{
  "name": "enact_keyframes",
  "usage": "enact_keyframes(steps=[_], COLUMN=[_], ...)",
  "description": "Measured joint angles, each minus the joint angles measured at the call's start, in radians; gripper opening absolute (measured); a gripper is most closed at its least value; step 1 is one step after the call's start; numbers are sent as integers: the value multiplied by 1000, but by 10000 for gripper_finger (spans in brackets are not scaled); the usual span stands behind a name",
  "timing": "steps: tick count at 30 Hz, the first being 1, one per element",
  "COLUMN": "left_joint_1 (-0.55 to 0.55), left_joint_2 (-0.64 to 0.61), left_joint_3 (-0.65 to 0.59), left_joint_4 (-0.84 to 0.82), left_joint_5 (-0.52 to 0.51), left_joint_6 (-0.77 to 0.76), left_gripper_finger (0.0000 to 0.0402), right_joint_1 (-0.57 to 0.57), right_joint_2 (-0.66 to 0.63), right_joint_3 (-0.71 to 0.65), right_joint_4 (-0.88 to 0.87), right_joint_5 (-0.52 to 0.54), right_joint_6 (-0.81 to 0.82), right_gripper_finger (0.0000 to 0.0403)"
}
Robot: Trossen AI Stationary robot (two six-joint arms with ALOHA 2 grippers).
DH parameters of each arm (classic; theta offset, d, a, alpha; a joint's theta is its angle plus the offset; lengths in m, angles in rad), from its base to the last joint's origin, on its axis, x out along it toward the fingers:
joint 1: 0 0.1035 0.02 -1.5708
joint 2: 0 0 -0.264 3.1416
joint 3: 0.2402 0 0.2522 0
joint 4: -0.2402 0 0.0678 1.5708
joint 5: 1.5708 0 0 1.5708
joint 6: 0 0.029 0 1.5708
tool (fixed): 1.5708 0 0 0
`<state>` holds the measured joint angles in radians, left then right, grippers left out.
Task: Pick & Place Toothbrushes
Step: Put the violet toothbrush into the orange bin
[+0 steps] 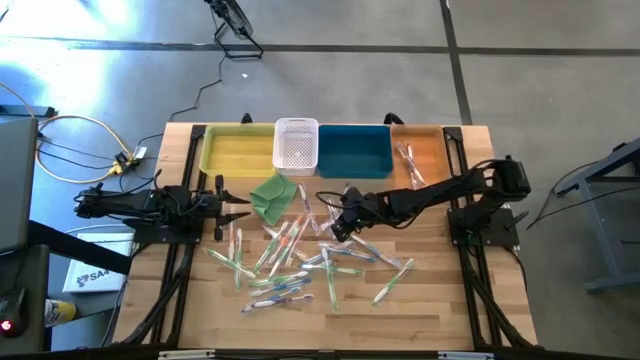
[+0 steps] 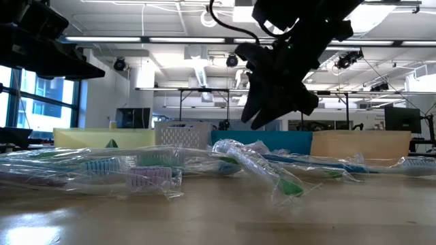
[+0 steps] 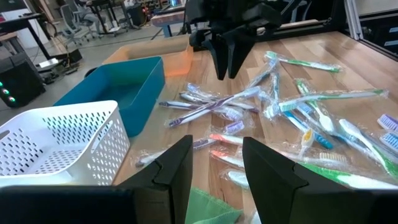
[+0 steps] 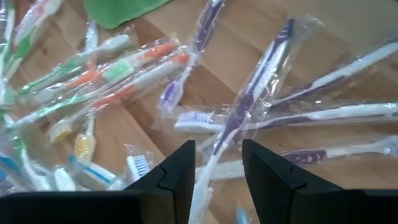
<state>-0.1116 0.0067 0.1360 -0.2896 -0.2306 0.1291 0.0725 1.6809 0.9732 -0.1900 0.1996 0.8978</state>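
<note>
While the toothbrushes [image 1: 300, 262] lie scattered in their clear wrappers across the middle of the wooden tabletop [image 1: 430, 300], we see the right gripper [image 1: 337, 228] poised over the far right part of the heap. Through its wrist camera a purple-and-white toothbrush [image 4: 239, 118] lies directly below the gap between its fingers [image 4: 177, 177], which stand parted and hold nothing. The left gripper [image 1: 240, 210] waits at the pile's left edge, beside the folded green cloth [image 1: 273, 196], its fingers likewise apart and empty. Two more toothbrushes rest in the orange bin [image 1: 425, 150].
</note>
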Motion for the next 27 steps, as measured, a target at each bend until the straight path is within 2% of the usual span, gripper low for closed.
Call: enact_keyframes(steps=[6,22,27], left_joint_1=[0,0,0], left_joint_2=[0,0,0], left_joint_3=[0,0,0], left_joint_4=[1,-6,-6], left_joint_5=[0,3,2], left_joint_6=[0,4,5], left_gripper_finger=[136,136,136], right_joint_1=[0,28,28], right_joint_2=[26,67,114], right_joint_3=[1,1,0], right_joint_4=[11,60,73], right_joint_5=[70,60,55], right_joint_6=[41,22,70], right_gripper_finger=[126,126,126])
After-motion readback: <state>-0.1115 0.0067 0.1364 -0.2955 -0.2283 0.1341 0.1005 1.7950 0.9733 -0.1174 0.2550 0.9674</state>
